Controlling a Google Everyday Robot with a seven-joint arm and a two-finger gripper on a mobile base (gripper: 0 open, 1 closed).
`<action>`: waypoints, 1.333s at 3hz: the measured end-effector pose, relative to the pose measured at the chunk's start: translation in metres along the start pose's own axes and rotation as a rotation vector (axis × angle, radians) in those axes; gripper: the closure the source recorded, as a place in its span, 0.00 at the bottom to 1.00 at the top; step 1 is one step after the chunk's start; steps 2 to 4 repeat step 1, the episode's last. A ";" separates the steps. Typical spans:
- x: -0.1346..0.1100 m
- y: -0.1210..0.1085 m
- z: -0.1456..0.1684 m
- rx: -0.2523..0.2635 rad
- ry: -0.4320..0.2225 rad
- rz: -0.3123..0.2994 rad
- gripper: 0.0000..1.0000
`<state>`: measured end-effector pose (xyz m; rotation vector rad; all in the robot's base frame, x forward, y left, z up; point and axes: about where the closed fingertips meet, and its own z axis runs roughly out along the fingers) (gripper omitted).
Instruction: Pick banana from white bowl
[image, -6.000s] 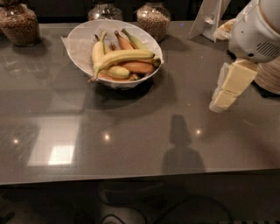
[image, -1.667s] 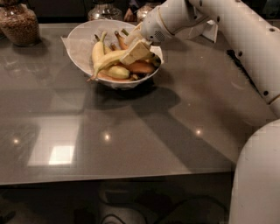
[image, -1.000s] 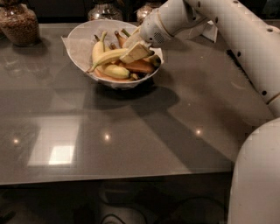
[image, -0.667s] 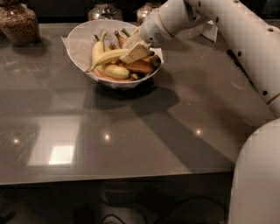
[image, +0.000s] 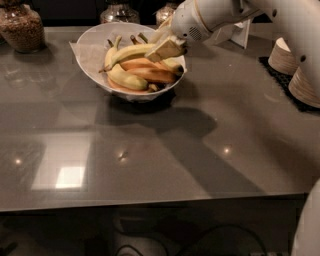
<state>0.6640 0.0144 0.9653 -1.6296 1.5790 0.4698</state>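
Observation:
The white bowl (image: 89, 41) stands at the back of the grey counter with several bananas in it. The banana (image: 129, 52), long, slim and pale yellow, lies on top of the pile with its stem tip pointing left. Its right end sits between the fingers of my gripper (image: 164, 46). The gripper reaches in over the bowl's right rim and is shut on the banana. Shorter yellow bananas (image: 121, 77) and orange-brown ones (image: 149, 74) lie below it.
Glass jars of grain stand at the back: one at the far left (image: 22, 26) and two behind the bowl (image: 113, 12). Stacks of pale dishes (image: 304, 85) sit on a dark mat at the right edge. A white stand (image: 241, 33) is behind my arm.
My gripper came from the right side of the counter to the bowl and closed on the long banana. In the last second the banana's right end has risen slightly above the pile.

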 end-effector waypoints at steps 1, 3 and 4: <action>-0.009 0.015 -0.039 0.066 -0.030 -0.053 1.00; -0.009 0.015 -0.039 0.066 -0.030 -0.053 1.00; -0.009 0.015 -0.039 0.066 -0.030 -0.053 1.00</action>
